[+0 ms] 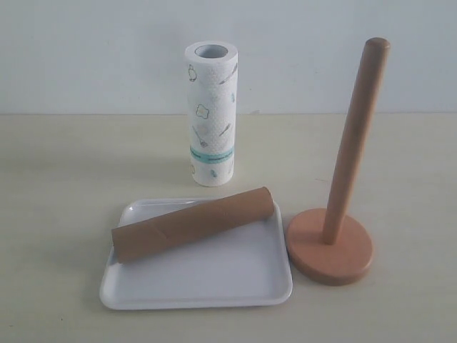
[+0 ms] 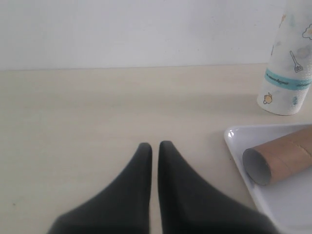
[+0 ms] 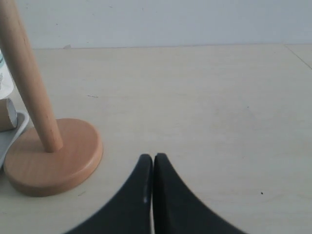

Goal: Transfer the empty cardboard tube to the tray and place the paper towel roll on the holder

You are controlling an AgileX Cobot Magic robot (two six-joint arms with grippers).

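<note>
plainly, a pale wood-grain counter (image 1: 57, 214) runs back to a plain white wall (image 1: 71, 57). nearest sits the tray (image 1: 214, 286), with the empty cardboard tube (image 1: 193, 224) lying slantwise across it. just beside the tray stands the holder (image 1: 343, 261), post upright. beyond the tray's far edge the paper towel roll (image 1: 212, 114) stands on end. the left hand (image 2: 154, 146) is closed on nothing, off the tray's corner near the tube's open end. the right hand (image 3: 153, 158), fingers pressed together and empty, sits past the holder, away from the tray.
</note>
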